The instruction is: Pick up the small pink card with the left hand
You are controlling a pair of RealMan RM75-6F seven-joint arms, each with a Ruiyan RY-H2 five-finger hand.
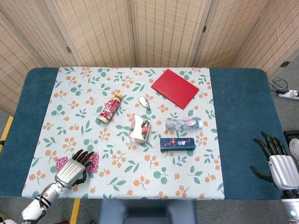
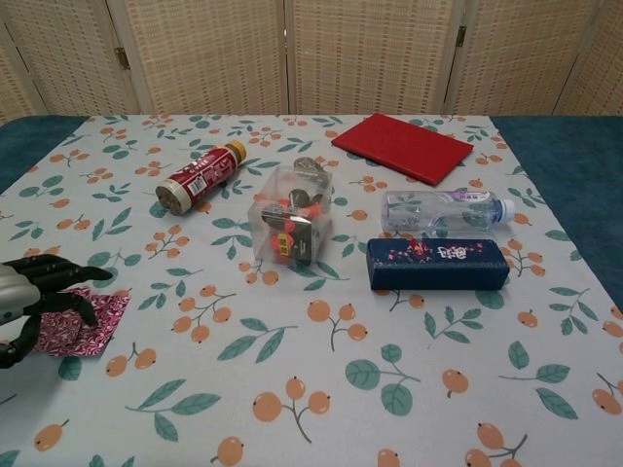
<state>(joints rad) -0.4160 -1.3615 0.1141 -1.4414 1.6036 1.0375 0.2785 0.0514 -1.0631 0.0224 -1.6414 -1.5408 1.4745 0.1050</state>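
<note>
Several small pink patterned cards lie flat on the floral cloth near the table's front left corner. My left hand (image 1: 72, 171) is down right over them with fingers spread and nothing held, covering their middle; pink corners show on either side. In the chest view the cards lie at the left edge, and the dark fingers of my left hand (image 2: 29, 294) reach across their far end. My right hand (image 1: 278, 164) is open beside the table's front right corner, far from the cards.
Further back on the cloth lie a red bottle (image 1: 110, 108), a clear plastic box (image 1: 139, 129), a water bottle (image 1: 183, 124), a dark blue box (image 1: 177, 143) and a red book (image 1: 174, 88). The table's front edge runs close behind my left hand.
</note>
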